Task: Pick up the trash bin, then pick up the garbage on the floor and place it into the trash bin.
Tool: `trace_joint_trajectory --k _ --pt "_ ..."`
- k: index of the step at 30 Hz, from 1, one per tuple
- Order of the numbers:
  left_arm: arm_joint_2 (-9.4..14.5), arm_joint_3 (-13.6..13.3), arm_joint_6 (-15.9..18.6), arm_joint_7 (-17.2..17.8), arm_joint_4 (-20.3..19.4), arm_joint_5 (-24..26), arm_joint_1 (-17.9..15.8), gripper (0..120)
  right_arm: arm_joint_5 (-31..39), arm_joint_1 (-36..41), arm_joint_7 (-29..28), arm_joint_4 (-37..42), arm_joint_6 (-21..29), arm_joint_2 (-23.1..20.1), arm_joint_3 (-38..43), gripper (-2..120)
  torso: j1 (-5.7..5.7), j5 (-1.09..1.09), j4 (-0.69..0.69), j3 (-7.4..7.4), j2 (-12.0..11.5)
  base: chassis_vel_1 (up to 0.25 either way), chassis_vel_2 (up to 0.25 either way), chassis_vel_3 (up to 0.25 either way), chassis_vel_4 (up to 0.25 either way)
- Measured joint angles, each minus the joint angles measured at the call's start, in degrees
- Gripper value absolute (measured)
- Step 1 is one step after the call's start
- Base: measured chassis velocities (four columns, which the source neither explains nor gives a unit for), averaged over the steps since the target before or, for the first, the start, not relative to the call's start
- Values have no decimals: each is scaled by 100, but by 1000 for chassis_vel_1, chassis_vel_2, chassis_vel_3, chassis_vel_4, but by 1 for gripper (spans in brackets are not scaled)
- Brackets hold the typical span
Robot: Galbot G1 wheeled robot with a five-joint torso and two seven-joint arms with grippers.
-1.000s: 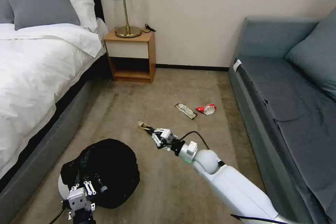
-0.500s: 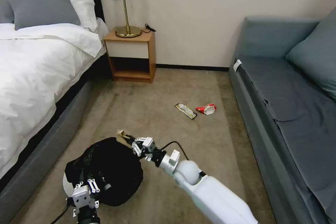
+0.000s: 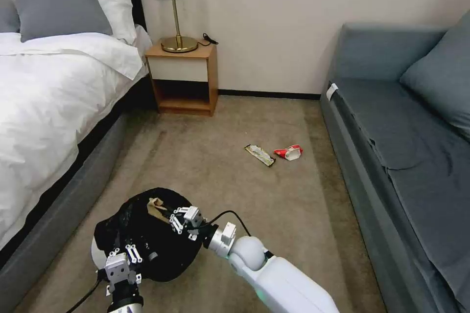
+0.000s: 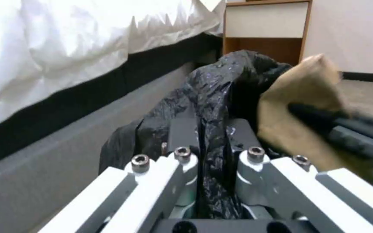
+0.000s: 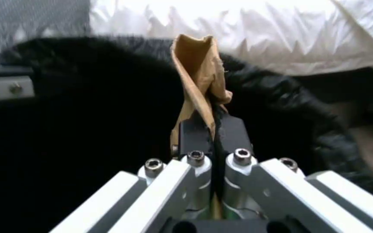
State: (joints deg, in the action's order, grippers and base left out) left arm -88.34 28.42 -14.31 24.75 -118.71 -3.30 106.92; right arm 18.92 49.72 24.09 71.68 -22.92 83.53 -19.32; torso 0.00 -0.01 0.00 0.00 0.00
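The trash bin (image 3: 142,239), white with a crinkled black bag over its rim, hangs at the lower left, and my left gripper (image 3: 128,254) is shut on its near rim; the bag (image 4: 208,106) is pinched between the fingers. My right gripper (image 3: 164,211) is shut on a crumpled brown paper (image 3: 155,205), held over the bin's black opening. The same paper (image 5: 199,74) stands up from the closed fingers against the bag (image 5: 87,113). On the carpet farther off lie a flat brown-and-white wrapper (image 3: 260,155) and a crushed red-and-white packet (image 3: 289,152).
A bed (image 3: 44,93) with white sheets runs along the left, its grey base close to the bin. A wooden nightstand (image 3: 183,78) with a lamp stands against the far wall. A grey sofa (image 3: 411,146) lines the right side. Carpet lies open between them.
My right arm has swung left with the brown paper, from over the carpet to above the bin's opening. The bin in my left gripper has shifted slightly forward and right.
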Motion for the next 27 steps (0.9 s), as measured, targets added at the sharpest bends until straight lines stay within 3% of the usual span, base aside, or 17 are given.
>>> trace_joint_trajectory --k 9,27 --pt "96 77 -3 -18 -40 195 62 6 -424 -38 40 -723 -225 451 48 0 0 1 1 0 0 0 0 0 0" --pt "176 127 -59 -46 -9 243 97 6 -696 -91 41 -1150 -336 698 52 0 0 0 0 0 0 0 0 0 0"
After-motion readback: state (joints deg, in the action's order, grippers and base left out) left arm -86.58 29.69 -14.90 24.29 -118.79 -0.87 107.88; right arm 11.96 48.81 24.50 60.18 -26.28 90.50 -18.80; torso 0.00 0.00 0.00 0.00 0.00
